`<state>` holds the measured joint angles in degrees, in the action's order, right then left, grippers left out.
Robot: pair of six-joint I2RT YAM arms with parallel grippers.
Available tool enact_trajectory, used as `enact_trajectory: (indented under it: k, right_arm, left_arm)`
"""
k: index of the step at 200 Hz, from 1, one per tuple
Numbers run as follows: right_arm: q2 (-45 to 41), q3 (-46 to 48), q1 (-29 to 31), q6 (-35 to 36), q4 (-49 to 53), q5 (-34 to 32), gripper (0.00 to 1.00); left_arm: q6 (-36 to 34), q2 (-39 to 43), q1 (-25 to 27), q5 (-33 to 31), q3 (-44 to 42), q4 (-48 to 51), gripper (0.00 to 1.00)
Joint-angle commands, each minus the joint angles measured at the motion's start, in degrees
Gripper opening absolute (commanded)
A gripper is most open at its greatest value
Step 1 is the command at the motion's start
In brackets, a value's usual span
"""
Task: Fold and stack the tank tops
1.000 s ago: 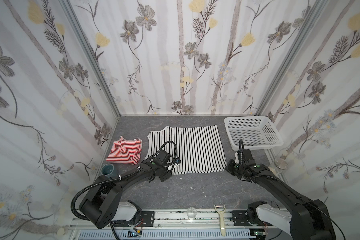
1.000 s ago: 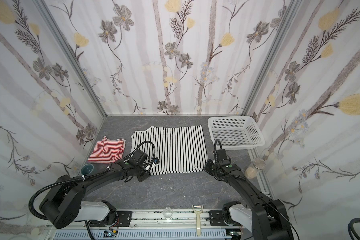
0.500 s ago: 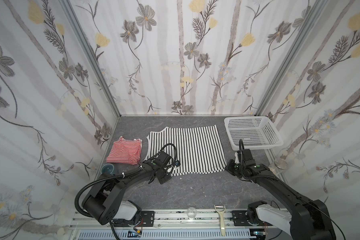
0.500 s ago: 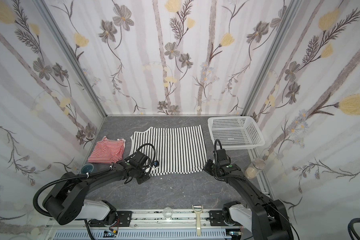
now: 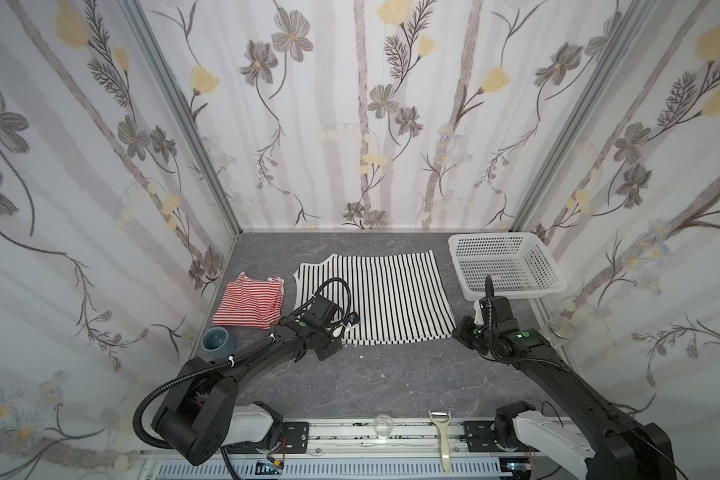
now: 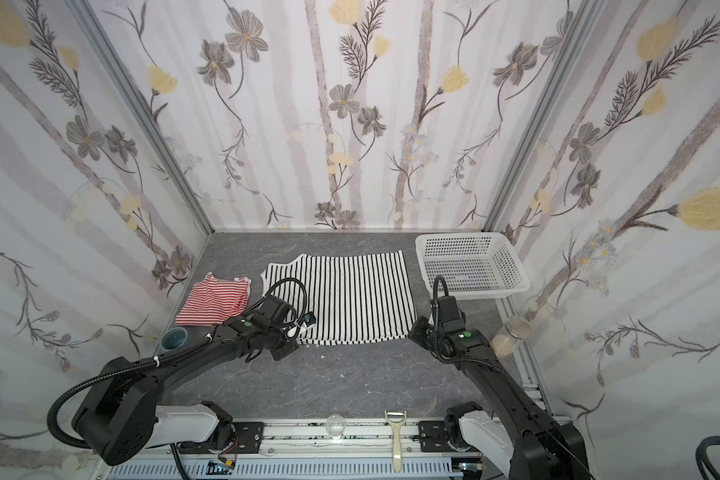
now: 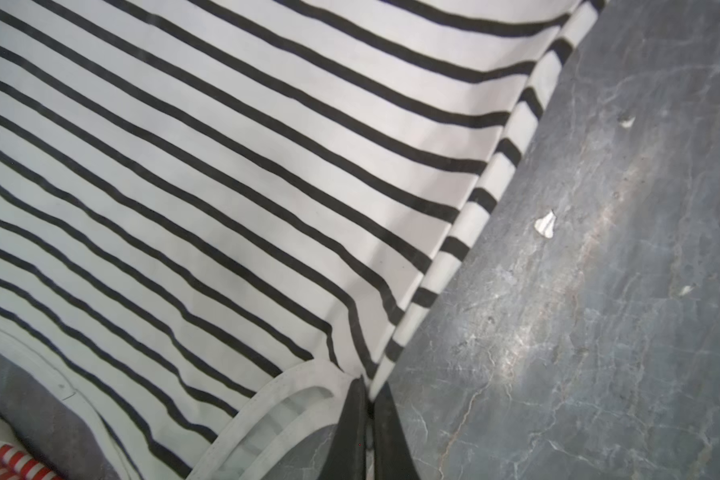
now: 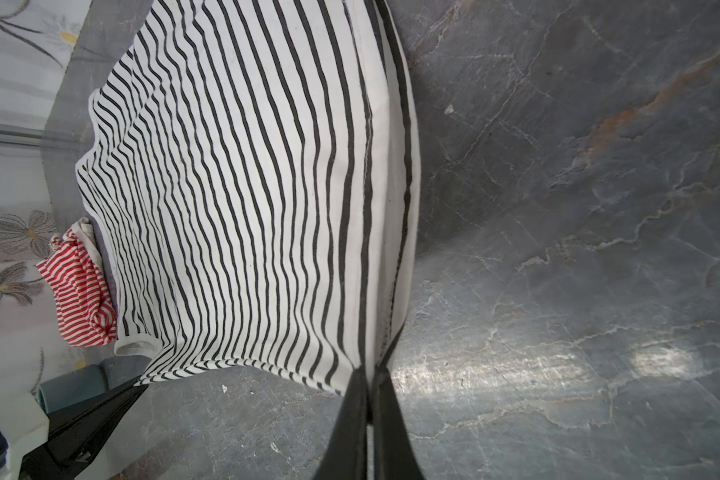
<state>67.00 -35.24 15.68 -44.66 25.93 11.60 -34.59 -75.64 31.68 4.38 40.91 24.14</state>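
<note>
Jaws on both arms are pressed together on cloth: the left jaws pinch the near left corner of the black-striped tank top point(image 5: 395, 297), the right jaws its near right corner. It lies flat mid-counter point(image 5: 391, 382), with the red-striped tank top point(image 5: 248, 305) bunched just left and the basket point(image 5: 533, 289) to the right.

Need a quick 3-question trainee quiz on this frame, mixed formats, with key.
1. True or false: the white perforated basket holds a tank top.
2. The left end effector and right end effector are: A both open; B both shut on near corners of the black-striped tank top; C one open, one shut.
3. Fill in: in both top views the red-and-white striped tank top lies to the ___ of the black-striped one.
Key: 1 false; 2 B; 3 left.
</note>
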Motion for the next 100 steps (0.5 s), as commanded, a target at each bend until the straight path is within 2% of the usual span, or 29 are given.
enact_trajectory:
  k: [1,69,100]
  right_arm:
    - [1.4,-2.1,0.0,0.4,-0.8,-0.7,0.00]
    - [15.7,-15.2,-1.0,5.0,-1.8,-1.4,0.00]
    - [23.3,-21.1,-2.1,7.6,-1.4,-2.6,0.00]
  left_arm:
    - [-2.1,-0.3,-1.0,-0.6,2.3,1.2,0.00]
    - [-5.4,-10.7,-6.3,0.9,13.2,0.9,0.00]
    - [-5.3,-16.9,-7.0,-0.2,19.4,0.7,0.00]
